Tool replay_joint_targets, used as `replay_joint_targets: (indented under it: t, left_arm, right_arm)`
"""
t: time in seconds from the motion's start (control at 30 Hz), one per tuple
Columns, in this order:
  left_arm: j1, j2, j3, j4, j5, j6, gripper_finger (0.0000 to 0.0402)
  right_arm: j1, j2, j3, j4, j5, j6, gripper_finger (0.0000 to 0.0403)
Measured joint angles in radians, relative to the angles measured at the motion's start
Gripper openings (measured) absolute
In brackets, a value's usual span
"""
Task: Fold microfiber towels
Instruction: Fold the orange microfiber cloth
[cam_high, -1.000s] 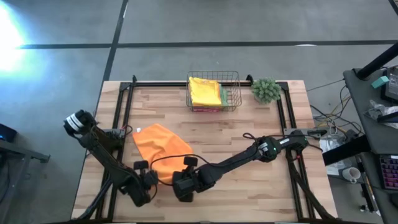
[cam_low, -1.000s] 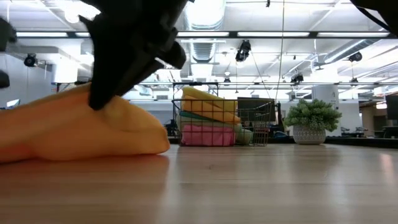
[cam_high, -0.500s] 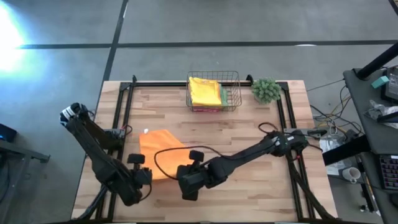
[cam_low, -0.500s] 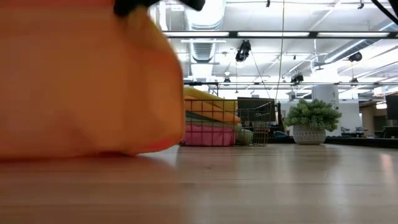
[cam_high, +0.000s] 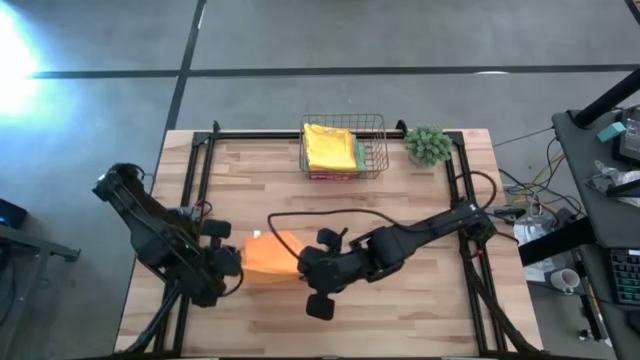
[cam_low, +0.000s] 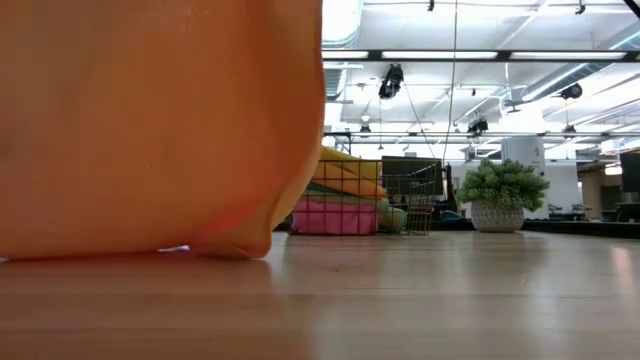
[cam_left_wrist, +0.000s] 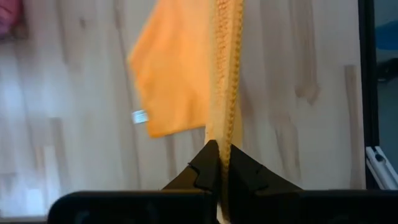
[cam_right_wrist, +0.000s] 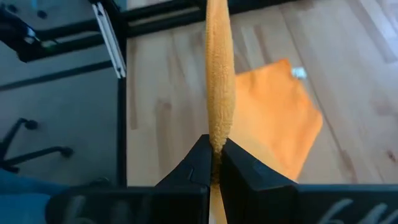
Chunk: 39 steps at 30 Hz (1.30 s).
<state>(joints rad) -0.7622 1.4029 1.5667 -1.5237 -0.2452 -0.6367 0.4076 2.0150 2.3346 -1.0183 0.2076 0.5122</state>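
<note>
Orange towel (cam_high: 268, 254) hangs stretched between both grippers over the front-middle of the table (cam_high: 420, 210). Left gripper (cam_left_wrist: 218, 160) has its fingers pressed together, pinching one edge of the towel; the stitched hem runs straight up out of the closed tips, and the rest of the cloth drapes toward the wood with a small white tag (cam_left_wrist: 140, 117) at its edge. Right gripper (cam_right_wrist: 213, 154) is likewise clamped on the opposite edge, the fuzzy hem rising from its tips, with the loose part of the towel spread below and the tag (cam_right_wrist: 298, 73) near a corner. From above, the left gripper (cam_high: 228, 262) sits at the towel's left end and the right gripper (cam_high: 306, 265) at its right end, the cloth pulled short between them. Low view: towel (cam_low: 150, 120) fills the near left side, its bottom edge touching or just above the tabletop, cannot tell which. Wire basket (cam_high: 378, 140) stands at the back-middle of the table, well apart from the grippers, holding a stack of folded towels: yellow towel (cam_high: 329, 147) on top, a green one (cam_low: 335, 186) under it, pink towel (cam_low: 330, 217) at the bottom. Small potted plant (cam_high: 428, 145) stands just right of the basket, at the back edge.
</note>
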Motion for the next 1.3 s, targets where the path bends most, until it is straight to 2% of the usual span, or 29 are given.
replay_joint_targets:
  t: [0.23, 0.4, 0.63, 0.77, 0.9, 0.97, 1.07, 1.17, 1.2, 1.23, 1.3]
  left_arm:
    - [0.064, 0.001, 0.128, -0.050, -0.074, 0.149, 0.0000]
    - [0.133, 0.001, 0.219, -0.050, -0.124, 0.271, 0.0000]
    - [0.208, 0.001, 0.324, -0.049, -0.159, 0.408, 0.0000]
    - [0.236, 0.001, 0.351, -0.048, -0.161, 0.443, 0.0000]
    - [0.253, 0.001, 0.366, -0.049, -0.165, 0.495, 0.0000]
    - [0.267, 0.001, 0.372, -0.048, -0.194, 0.532, 0.0000]
    - [0.297, 0.001, 0.379, -0.048, -0.282, 0.593, 0.0000]
    - [0.325, -0.003, 0.382, -0.048, -0.401, 0.643, 0.0000]
    - [0.335, -0.007, 0.384, -0.048, -0.424, 0.654, 0.0000]
    - [0.347, -0.012, 0.386, -0.048, -0.429, 0.666, 0.0000]
    - [0.372, -0.020, 0.387, -0.048, -0.431, 0.677, 0.0000]
  right_arm:
    - [-0.011, -0.057, 0.000, 0.003, -0.058, 0.005, 0.0009]
    - [-0.034, -0.074, 0.000, -0.002, -0.059, -0.039, 0.0009]
    - [-0.060, -0.124, 0.000, -0.006, 0.047, -0.149, 0.0009]
    - [-0.080, -0.151, 0.000, -0.056, 0.023, -0.183, 0.0009]
    - [-0.102, -0.184, -0.001, -0.131, 0.062, -0.188, 0.0009]
    - [-0.119, -0.199, -0.001, -0.137, 0.062, -0.210, 0.0009]
    - [-0.145, -0.218, -0.001, -0.137, 0.127, -0.261, 0.0009]
    - [-0.185, -0.236, -0.001, -0.139, 0.048, -0.339, 0.0009]
    - [-0.194, -0.244, -0.001, -0.142, 0.063, -0.345, 0.0009]
    - [-0.202, -0.249, -0.001, -0.149, 0.093, -0.338, 0.0009]
    - [-0.227, -0.262, -0.001, -0.172, 0.068, -0.349, 0.0009]
